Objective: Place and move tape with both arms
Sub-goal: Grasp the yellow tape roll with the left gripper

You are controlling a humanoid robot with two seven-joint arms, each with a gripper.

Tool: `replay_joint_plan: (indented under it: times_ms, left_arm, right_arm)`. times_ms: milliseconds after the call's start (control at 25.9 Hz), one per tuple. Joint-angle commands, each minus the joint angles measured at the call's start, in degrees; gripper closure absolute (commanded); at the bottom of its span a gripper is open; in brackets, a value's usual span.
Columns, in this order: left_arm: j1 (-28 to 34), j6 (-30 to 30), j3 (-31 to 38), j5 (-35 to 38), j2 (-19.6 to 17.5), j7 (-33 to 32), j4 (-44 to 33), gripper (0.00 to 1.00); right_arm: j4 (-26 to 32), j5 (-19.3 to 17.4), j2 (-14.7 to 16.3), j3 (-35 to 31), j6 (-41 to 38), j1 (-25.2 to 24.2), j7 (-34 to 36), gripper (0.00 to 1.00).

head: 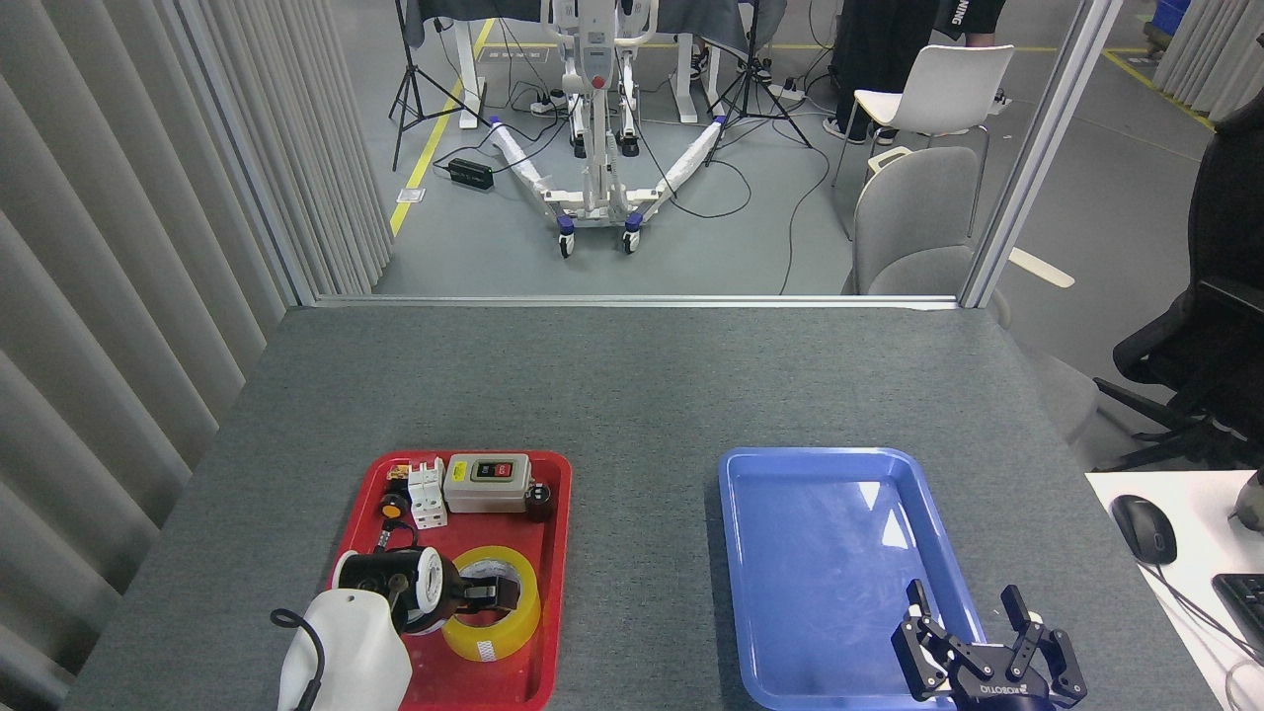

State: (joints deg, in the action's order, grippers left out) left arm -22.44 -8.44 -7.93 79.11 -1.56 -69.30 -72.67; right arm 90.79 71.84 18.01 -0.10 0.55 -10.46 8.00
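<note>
Right, status from my remote seat, head view only.

Bench (632, 385): grey felt-like top; a red tray toward the near left corner, a blue tray toward the near right corner, bare grey between them.

Red tray (556, 553): holds the tape in its near half and small electrical parts along its far edge.

Tape (509, 632): wide yellow translucent roll with a white core, lying flat in the near right part of the red tray, hole facing up.

Left end effector (491, 592): black, reaching in from the left over the red tray, its tip down inside the roll's core. I see it end-on and dark, so I cannot tell whether its fingers are spread or pressed against the core.

Left arm: white wrist shell and black cylinder at the near left edge of the bench, covering the tray's near left corner.

Right end effector (973, 617): black claw with white lettering, at the near edge of the bench over the blue tray's near right corner; fingers spread apart and pointing away from me, nothing between them.

Blue tray (736, 553): nothing lying in it, with a pale glare patch near its far right.

Far edge of red tray: a grey switch box (486, 483), a white breaker (428, 492), a yellow push button (393, 510) and a dark cylindrical part (539, 502), all well apart from the roll.
</note>
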Motion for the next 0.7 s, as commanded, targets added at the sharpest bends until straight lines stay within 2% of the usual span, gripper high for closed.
replay_joint_plan:
  times_ms: [0, 232, 309, 387, 503, 580, 657]
  left_arm:
    - [-0.59, 0.0, -1.65, -0.09, -0.73, 0.13, 1.92, 0.0]
    - [-0.76, 0.17, -2.44, 0.08, -0.73, 1.36, 2.01, 0.01]
    - [-0.85, 0.17, -3.32, 0.52, -0.73, 2.76, 2.71, 0.07]
    - [-0.85, 0.26, -3.4, 1.14, -0.73, 3.91, 2.98, 0.09]
    - [-0.85, 0.79, -3.4, 1.49, -0.81, 3.82, 2.89, 0.29]
    - [-0.76, 1.32, -3.4, 1.4, -0.81, 3.73, 2.8, 0.53]
    - [-0.76, 2.2, -3.4, 1.31, -0.81, 3.73, 2.71, 0.58]
  right_arm:
    - [0.0, 0.23, 0.01, 0.02, 0.07, 0.09, 0.0, 0.0]
    - [0.0, 0.5, -0.08, -0.07, 0.24, 0.09, 0.0, 0.0]
    - [0.0, 0.94, -0.26, 0.02, 0.24, 0.09, 0.0, 0.0]
    - [0.0, 1.03, -0.43, -0.07, 0.24, 0.0, 0.0, 0.0]
    - [0.0, 1.11, -0.61, 0.02, 0.24, 0.0, 0.0, 0.0]
    - [0.0, 1.11, -0.7, 0.02, 0.24, 0.0, 0.0, 0.0]
    - [0.0, 1.11, -0.61, 0.02, 0.24, 0.0, 0.0, 0.0]
